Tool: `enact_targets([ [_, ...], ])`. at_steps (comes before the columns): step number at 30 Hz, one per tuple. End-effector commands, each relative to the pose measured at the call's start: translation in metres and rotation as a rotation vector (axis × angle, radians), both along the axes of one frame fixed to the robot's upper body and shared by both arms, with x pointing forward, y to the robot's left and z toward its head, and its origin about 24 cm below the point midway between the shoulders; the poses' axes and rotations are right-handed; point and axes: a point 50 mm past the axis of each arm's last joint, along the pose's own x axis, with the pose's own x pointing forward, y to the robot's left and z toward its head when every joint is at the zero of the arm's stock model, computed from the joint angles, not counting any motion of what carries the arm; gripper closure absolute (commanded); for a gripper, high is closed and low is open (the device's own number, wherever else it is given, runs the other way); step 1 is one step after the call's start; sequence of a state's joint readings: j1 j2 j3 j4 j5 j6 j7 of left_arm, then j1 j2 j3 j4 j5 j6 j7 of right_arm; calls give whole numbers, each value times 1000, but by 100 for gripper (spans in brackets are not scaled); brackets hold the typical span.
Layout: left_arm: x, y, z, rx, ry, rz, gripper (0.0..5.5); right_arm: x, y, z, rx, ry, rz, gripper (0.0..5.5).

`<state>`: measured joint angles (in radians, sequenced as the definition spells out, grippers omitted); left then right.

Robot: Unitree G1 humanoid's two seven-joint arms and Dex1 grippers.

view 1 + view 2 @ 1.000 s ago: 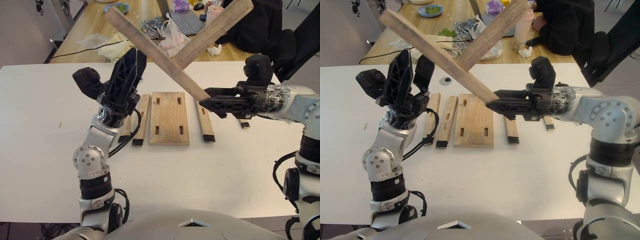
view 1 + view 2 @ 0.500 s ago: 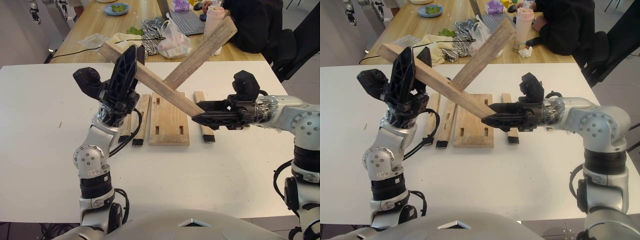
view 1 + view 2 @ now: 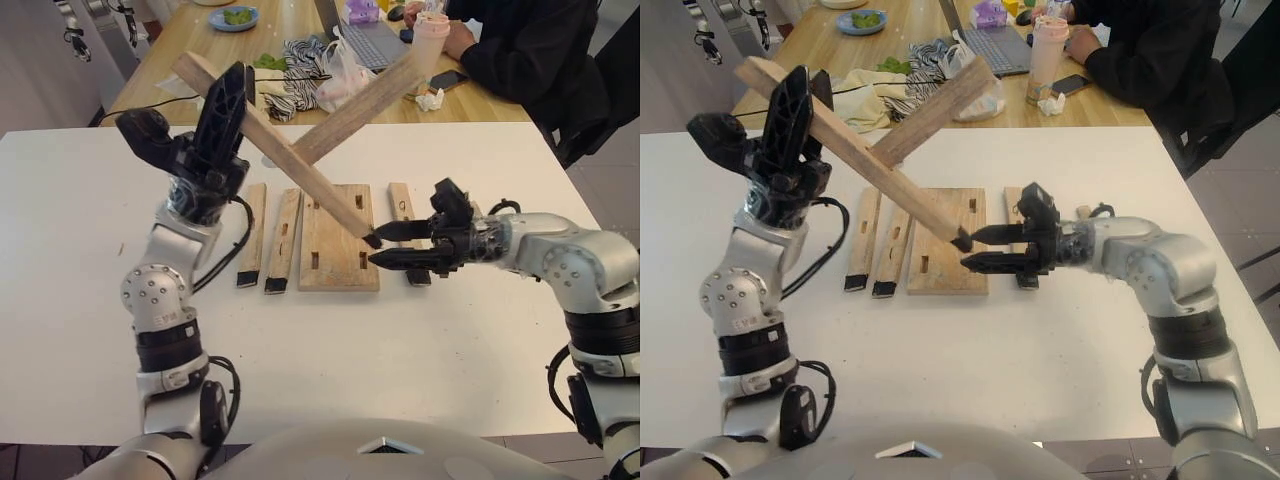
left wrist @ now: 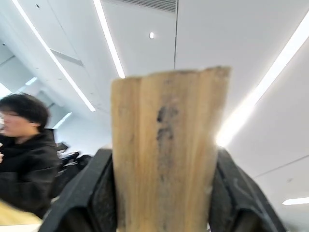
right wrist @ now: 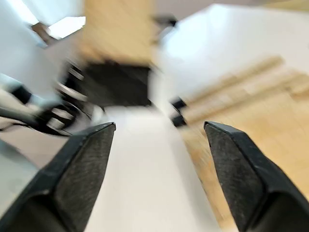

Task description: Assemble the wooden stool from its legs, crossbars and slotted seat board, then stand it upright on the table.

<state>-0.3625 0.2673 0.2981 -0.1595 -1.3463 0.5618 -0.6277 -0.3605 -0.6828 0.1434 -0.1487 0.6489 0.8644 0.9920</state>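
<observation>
A long wooden leg [image 3: 290, 168] with a second piece [image 3: 362, 98] fixed across it slants over the table. My left gripper [image 3: 215, 118] is shut on its upper part; the wood [image 4: 164, 154] sits between the fingers [image 4: 91, 193]. Its black-tipped lower end [image 3: 372, 241] hangs over the slotted seat board [image 3: 338, 262]. My right gripper [image 3: 376, 246] is open right at that tip, with nothing between its fingertips [image 5: 96, 145]. Loose legs [image 3: 252, 232] [image 3: 284, 238] lie left of the board, and another [image 3: 404, 212] lies to its right.
The white table [image 3: 420, 360] has free room in front of the board and at both sides. Behind it stands a wooden table [image 3: 180, 45] with bags, a laptop and a bottle, where a person sits.
My right gripper has let go of the leg's lower end and opened. My left gripper has shut on the upper part, and the crossed pieces have come down and to the left.
</observation>
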Motion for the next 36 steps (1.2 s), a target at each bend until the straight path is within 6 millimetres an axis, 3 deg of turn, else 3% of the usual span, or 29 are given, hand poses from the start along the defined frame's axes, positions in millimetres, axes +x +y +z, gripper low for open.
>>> enact_targets([
  [1,12,10,-2,233,-31,33,348,34,-23,-19,-130,-138,-312,260],
  [3,18,11,-8,328,-34,44,348,56,-36,-9,-98,-242,-518,295],
  [6,27,9,-21,410,-20,69,348,71,-45,-4,-92,-316,-668,339],
  [18,45,-3,-59,490,-3,66,349,80,-47,1,-103,-387,-688,541],
  [24,48,2,-81,581,46,-23,349,79,-48,-3,-120,-382,-673,550],
  [28,35,2,-95,862,9,-245,349,77,-50,-5,-131,-377,-674,550],
  [31,28,6,-94,1028,-36,-359,349,78,-49,-7,-136,-376,-675,550],
  [36,20,1,-86,1130,-106,-392,349,74,-48,-12,-137,-362,-691,550],
])
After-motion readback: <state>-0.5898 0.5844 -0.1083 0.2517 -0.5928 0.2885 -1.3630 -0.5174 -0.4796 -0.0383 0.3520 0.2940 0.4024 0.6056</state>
